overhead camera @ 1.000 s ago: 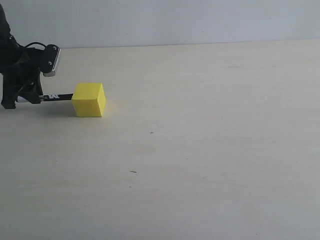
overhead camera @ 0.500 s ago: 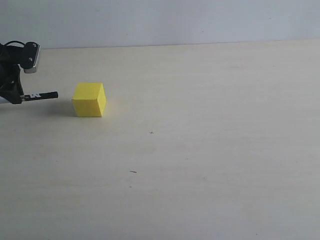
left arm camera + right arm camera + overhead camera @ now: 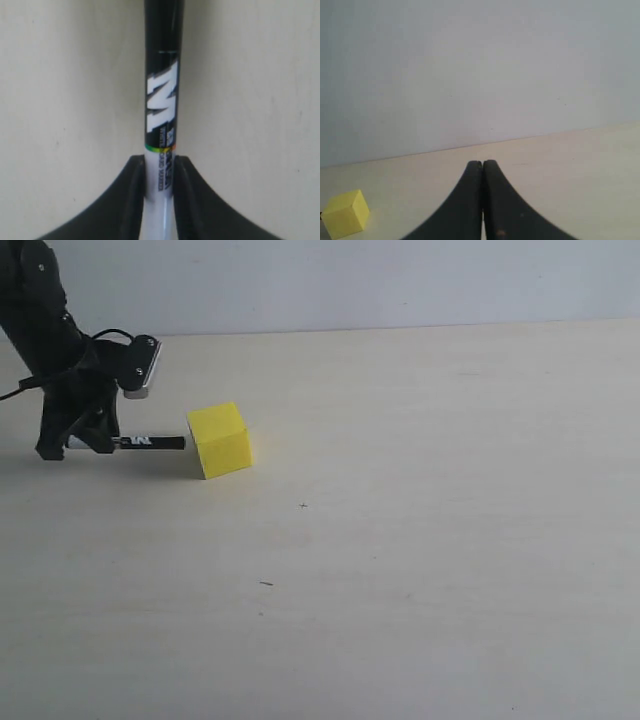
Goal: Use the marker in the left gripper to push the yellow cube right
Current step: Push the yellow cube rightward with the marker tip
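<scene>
Black claw first: the left gripper (image 3: 161, 167) is pinched narrow on the white barrel of the marker (image 3: 162, 110), with the long black cap sticking out ahead of the jaws. In the exterior view the marker lies low and about level over the table (image 3: 400, 570) and points right. Its tip is at the left face of the yellow cube (image 3: 222, 440), either touching or just short of it; I cannot tell which. The cube sits at the left of the table, skewed so that a corner edge faces the camera and its faces are not square to the marker's line. Judgement: the push is in hand, with most of the rightward travel left to do. Aim the tip at the middle of the face, below the top edge. An off-centre contact would probably spin the cube rather than slide it. Drive slow and straight to the right at the same height. Watch for the barrel slipping back through the jaws under load. The right gripper (image 3: 482, 167) is pressed closed on nothing and is well apart from the cube. Beyond the table's far edge is a plain pale wall (image 3: 400, 280).
</scene>
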You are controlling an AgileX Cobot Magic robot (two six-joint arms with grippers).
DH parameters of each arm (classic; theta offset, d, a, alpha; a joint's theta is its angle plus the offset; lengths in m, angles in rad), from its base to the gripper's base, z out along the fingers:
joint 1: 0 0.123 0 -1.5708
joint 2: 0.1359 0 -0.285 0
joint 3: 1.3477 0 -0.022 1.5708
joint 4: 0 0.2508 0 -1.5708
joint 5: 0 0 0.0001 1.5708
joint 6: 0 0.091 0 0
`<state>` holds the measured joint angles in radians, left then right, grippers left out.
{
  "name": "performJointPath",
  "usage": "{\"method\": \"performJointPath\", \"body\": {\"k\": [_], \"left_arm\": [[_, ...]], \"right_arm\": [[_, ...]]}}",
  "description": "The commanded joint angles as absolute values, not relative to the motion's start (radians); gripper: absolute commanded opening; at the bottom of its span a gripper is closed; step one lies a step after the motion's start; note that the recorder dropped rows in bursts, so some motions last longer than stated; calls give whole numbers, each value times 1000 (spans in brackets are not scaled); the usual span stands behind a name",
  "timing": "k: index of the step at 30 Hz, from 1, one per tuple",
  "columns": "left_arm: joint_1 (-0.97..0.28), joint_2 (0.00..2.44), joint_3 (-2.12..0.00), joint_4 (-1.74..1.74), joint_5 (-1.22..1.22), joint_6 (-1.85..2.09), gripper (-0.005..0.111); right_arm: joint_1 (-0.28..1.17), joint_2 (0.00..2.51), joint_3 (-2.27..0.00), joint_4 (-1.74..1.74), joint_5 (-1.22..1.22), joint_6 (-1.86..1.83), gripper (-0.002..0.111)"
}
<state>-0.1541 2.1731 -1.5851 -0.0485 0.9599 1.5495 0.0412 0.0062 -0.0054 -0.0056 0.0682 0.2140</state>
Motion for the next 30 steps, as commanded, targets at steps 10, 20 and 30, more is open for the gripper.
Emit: {"method": "performJointPath", "body": {"k": [10, 20, 30], "left_arm": [[-34, 2175, -1592, -49, 1052, 1479, 0], [-207, 2176, -1592, -75, 968, 1450, 0], [-209, 2176, -1620, -75, 1002, 1404, 0]], "right_arm": [[35, 0, 0, -6, 67, 211, 0], [35, 0, 0, -6, 67, 211, 0], [35, 0, 0, -6, 67, 211, 0]]}}
